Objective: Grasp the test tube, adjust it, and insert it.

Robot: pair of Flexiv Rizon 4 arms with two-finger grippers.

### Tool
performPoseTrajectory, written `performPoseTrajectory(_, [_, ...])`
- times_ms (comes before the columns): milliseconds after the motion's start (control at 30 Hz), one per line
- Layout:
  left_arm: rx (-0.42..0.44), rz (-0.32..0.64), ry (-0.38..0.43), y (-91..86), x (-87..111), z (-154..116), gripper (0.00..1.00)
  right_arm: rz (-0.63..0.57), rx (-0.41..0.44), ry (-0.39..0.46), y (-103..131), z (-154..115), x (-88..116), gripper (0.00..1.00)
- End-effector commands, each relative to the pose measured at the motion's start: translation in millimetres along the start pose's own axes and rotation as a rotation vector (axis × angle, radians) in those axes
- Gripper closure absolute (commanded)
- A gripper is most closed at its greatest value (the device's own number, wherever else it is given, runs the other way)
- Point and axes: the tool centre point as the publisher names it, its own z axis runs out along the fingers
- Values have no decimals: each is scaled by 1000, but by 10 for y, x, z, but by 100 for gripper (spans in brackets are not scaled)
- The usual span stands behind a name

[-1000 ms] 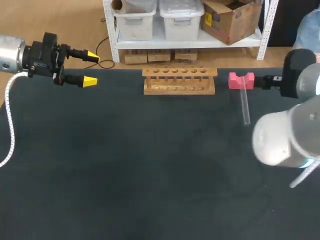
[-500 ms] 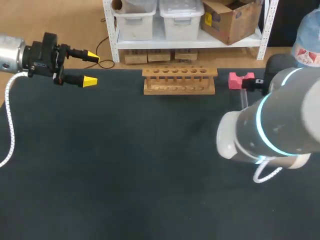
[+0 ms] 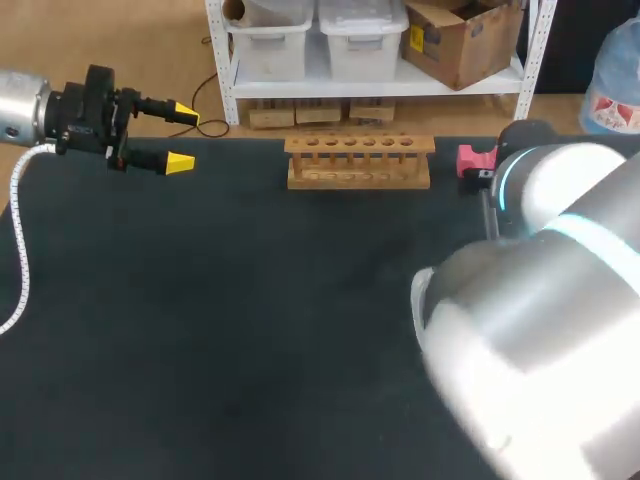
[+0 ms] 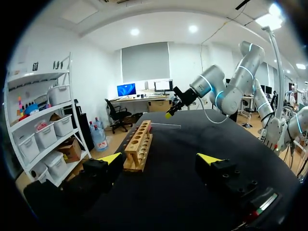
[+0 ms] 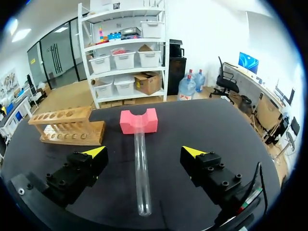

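Observation:
A clear test tube [image 5: 141, 168] lies flat on the black table, its far end resting in the notch of a pink foam block [image 5: 138, 120]. My right gripper [image 5: 144, 152] hangs over it, open, one yellow tip on each side and neither touching the glass. The wooden rack [image 3: 360, 160] with a row of holes stands at the table's back middle. In the head view my right arm [image 3: 540, 330] hides most of the tube [image 3: 487, 212] and its own fingers. My left gripper [image 3: 182, 136] is open and holds nothing, near the back left corner; the rack [image 4: 138, 144] lies ahead of it.
The pink block [image 3: 470, 158] sits just right of the rack. The black table top [image 3: 250, 330] stretches bare across the middle and front. From the left wrist view my right arm [image 4: 216, 91] reaches down beyond the rack's far end.
My right arm has swung in over the table's right side and now covers most of the tube in the head view. The left arm has stayed still.

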Motion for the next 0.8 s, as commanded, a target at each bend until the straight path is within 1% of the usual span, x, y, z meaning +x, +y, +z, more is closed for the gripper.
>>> performPoseTrajectory(33, [-5,2,0,-20,3,3,0,-12,313,-9,82,-5,87,0])
performPoseTrajectory(100, [-5,2,0,-20,3,3,0,-14,266,-8,113,-1,120,0])
performPoseTrajectory(167, [-5,2,0,-20,3,3,0,-30,200,-16,145,-6,137,0])
performPoseTrajectory(233, [-5,2,0,-20,3,3,0,3,129,-1,148,2,144,0])
performPoseTrajectory(400, [-5,2,0,-20,3,3,0,4,51,7,91,7,134,0])
performPoseTrajectory(433, [-5,2,0,-20,3,3,0,8,17,15,82,13,134,0])
performPoseTrajectory(500, [-5,2,0,-20,3,3,0,-7,-8,11,69,22,136,0])
performPoseTrajectory(600, [-5,2,0,-20,3,3,0,-11,-99,27,66,27,156,0])
performPoseTrajectory(633, [-5,2,0,-20,3,3,0,-18,-132,33,67,29,169,0])
performPoseTrajectory(700, [-5,2,0,-20,3,3,0,-44,-173,32,72,31,198,0])
performPoseTrajectory(800, [-5,2,0,-20,3,3,0,-72,-209,35,60,48,237,0])
